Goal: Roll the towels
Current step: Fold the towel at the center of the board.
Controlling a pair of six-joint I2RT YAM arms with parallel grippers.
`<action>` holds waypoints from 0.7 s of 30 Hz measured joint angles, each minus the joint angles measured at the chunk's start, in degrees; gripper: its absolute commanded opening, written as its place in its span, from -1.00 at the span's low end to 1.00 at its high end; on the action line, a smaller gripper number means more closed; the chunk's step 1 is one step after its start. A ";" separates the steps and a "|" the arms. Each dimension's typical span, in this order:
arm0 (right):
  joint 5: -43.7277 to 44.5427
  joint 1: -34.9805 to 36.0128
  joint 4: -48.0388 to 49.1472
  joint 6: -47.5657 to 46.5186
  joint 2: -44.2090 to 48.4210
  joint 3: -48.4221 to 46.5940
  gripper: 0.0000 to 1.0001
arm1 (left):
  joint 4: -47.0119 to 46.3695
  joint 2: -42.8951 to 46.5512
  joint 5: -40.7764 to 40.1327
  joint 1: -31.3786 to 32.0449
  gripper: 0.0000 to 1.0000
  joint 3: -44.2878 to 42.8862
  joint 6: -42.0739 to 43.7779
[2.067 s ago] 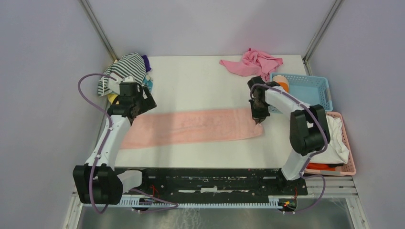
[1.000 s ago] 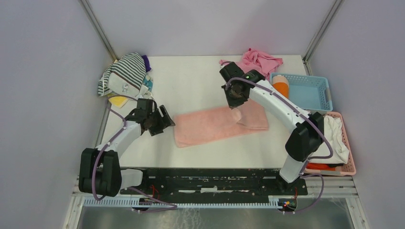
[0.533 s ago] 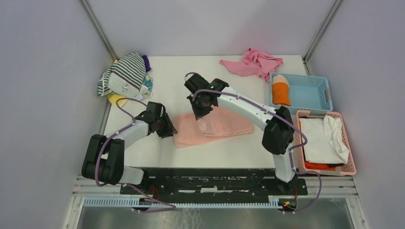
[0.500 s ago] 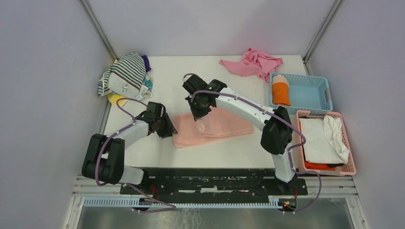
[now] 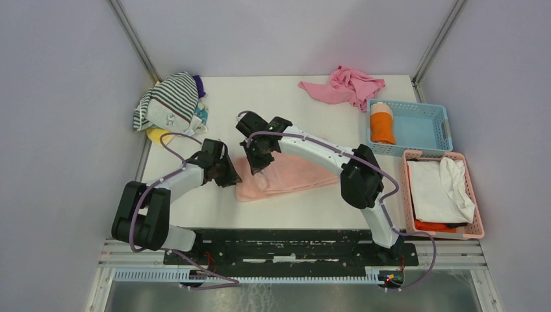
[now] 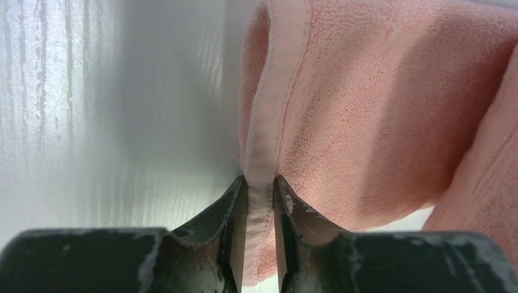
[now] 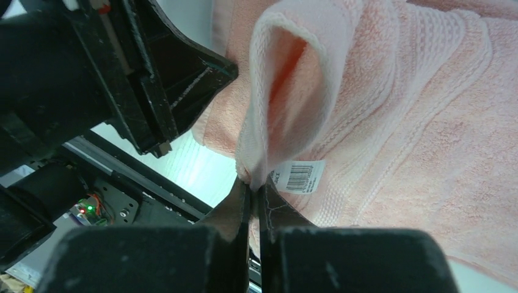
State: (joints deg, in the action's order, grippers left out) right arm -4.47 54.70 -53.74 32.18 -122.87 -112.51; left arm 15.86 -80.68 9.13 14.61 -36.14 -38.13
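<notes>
Top external: pink towel [image 5: 292,175] lies left-to-right, left pincer [image 5: 232,179] and right pincer [image 5: 255,168] pinching its left end.

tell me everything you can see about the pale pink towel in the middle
The pale pink towel is soft terry cloth with a smooth hem and a ribbed band. It lies folded over itself on the white table, near its front middle. A white barcode label shows near one end. The left gripper pinches the hem at its left end; the right gripper is shut on a lifted edge just above that end.
</notes>
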 measured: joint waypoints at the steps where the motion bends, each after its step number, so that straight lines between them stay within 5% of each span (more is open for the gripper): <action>1: -0.22 0.00 0.20 0.28 -0.04 0.00 -0.87 | -0.07 0.00 -0.07 0.20 -0.44 0.02 0.00; 9: -2.01 0.09 2.89 2.32 -0.26 0.00 -0.77 | -0.90 0.04 -0.42 0.94 -0.45 0.35 -0.09; 18: -5.88 0.44 5.79 3.58 -4.90 0.70 -0.17 | -1.29 1.73 -2.64 1.22 -0.21 1.49 -1.57; 21: -7.41 0.50 6.58 3.10 -4.70 1.95 -0.03 | -0.90 3.65 -4.57 1.27 0.01 2.47 -2.75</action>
State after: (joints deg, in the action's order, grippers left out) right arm -11.88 55.20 -47.16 35.29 -127.57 -110.56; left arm 14.96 -77.03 4.56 15.88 -33.67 -40.88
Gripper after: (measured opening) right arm 0.422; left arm 0.412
